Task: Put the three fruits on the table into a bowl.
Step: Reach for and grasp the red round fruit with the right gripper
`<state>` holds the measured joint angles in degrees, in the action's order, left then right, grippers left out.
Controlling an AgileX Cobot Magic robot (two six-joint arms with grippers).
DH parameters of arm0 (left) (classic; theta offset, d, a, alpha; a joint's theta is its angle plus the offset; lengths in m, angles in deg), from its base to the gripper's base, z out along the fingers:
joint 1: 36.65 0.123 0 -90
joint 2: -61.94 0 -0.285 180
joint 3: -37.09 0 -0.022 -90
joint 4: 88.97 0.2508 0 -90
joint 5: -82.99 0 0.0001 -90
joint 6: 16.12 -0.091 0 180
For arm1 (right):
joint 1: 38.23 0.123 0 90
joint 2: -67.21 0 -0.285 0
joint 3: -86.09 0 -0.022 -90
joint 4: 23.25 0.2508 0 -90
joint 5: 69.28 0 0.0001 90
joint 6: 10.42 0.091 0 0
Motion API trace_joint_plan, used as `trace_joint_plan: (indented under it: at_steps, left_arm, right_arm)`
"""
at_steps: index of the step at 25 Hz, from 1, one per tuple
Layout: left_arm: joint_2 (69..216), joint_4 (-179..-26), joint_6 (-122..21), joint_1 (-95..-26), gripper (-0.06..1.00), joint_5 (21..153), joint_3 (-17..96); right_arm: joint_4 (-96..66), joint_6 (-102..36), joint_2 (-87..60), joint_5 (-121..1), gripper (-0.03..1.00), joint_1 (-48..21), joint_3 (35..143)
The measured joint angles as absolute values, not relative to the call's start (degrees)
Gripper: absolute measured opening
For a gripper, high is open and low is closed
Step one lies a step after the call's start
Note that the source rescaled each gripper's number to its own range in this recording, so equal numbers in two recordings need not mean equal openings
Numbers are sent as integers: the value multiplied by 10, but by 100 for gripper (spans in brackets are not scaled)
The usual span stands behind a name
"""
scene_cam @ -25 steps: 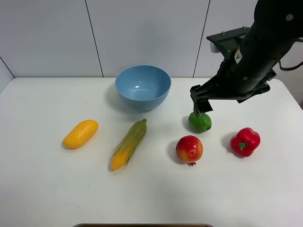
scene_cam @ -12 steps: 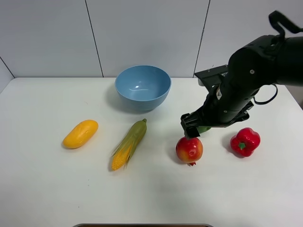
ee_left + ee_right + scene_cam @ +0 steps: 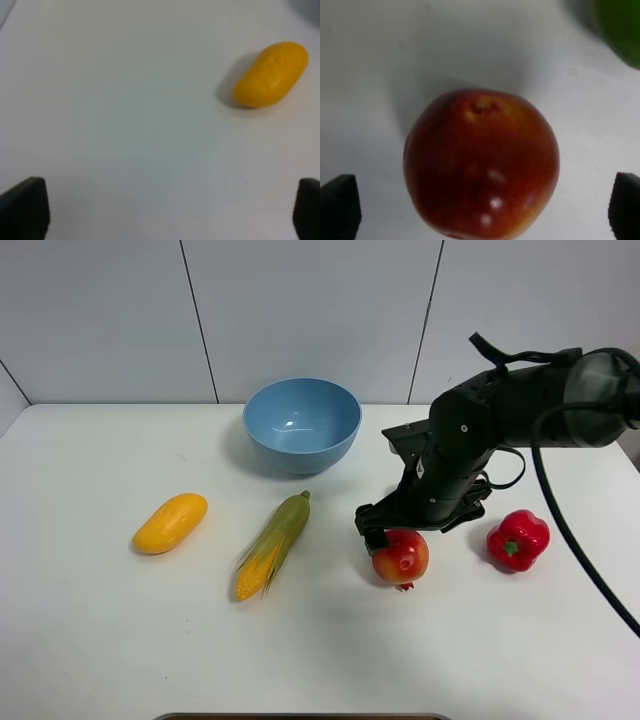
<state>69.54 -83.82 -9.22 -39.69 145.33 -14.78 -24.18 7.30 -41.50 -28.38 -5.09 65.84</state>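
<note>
Red glossy pomegranate (image 3: 480,165), yellow-tinged, on white table (image 3: 100,640)

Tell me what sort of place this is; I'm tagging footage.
Likely a robot test bench, not a kitchen: bare white table, plain panelled wall, mango and corn laid near a blue bowl.

Yellow-orange mango (image 3: 170,523), red pomegranate (image 3: 403,560) and green lime (image 3: 622,27) rest separately on the white table (image 3: 100,640); light-blue bowl (image 3: 300,452) stands upright.

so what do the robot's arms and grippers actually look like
The right arm is glossy black with rounded housings, and black cables loop off it. The right fingertips are plain black blocks; the left fingertips match, the only part of that arm visible.
</note>
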Motion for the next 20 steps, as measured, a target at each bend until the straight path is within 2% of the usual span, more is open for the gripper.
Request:
trace_joint_plan:
  at_steps: [20]
  left_arm:
    - [695, -838, -92, -397, 100, 1453, -148]
  right_arm:
    - [-239, 73, -499, -328, 100, -51, 658]
